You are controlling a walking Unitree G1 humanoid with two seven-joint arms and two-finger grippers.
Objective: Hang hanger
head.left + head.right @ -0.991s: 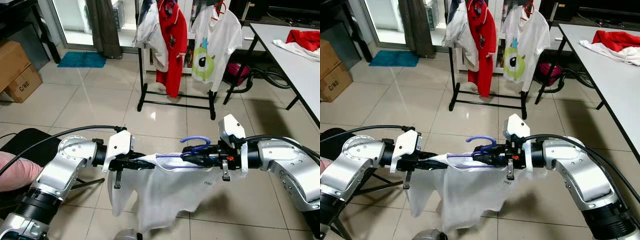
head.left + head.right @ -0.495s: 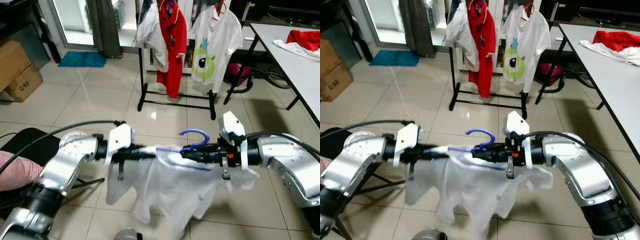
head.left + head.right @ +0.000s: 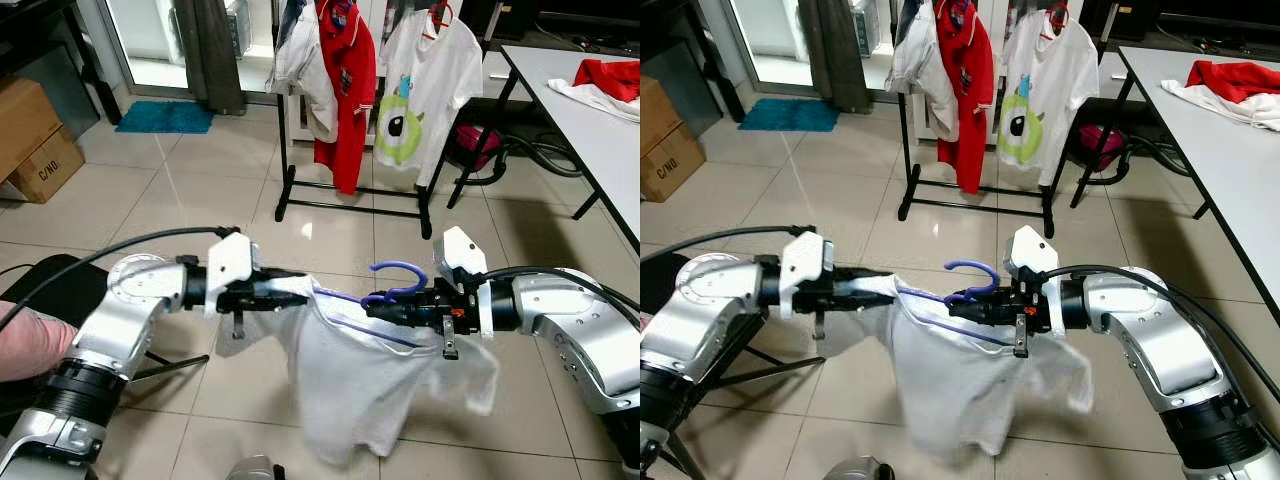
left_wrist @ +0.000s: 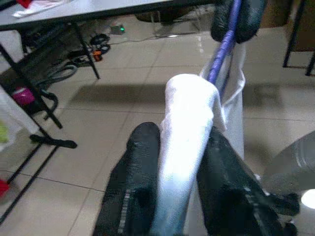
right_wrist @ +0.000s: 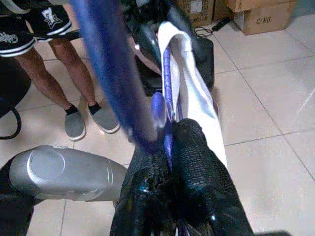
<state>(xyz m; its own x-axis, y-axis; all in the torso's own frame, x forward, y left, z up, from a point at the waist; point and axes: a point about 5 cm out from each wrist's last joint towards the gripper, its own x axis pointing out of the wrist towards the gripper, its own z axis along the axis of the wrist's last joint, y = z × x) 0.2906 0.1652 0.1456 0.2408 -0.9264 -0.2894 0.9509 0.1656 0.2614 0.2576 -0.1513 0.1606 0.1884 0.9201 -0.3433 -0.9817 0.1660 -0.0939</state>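
Note:
A blue hanger (image 3: 398, 276) with a white shirt (image 3: 360, 385) draped on it is held in the air between my two arms, hook upward. My left gripper (image 3: 292, 292) is shut on the shirt's shoulder over one hanger end; in the left wrist view the white fabric (image 4: 186, 132) sits pinched between the black fingers (image 4: 140, 177). My right gripper (image 3: 384, 304) is shut on the hanger just below the hook, and its wrist view has the blue hanger (image 5: 115, 73) running out from the closed fingers (image 5: 194, 157). The black clothes rack (image 3: 352, 208) stands ahead across the tiled floor.
The rack carries a red shirt (image 3: 345, 80) and a white shirt with a green figure (image 3: 425, 90). A white table (image 3: 590, 120) with a red garment (image 3: 610, 75) runs along the right. A cardboard box (image 3: 35, 140) and a blue mat (image 3: 165, 118) lie at far left. A person's legs (image 5: 74, 93) stand behind me.
Both grippers have stayed at about the same height with the hanger. The shirt, spread wide and swinging before, is still spread out and swinging.

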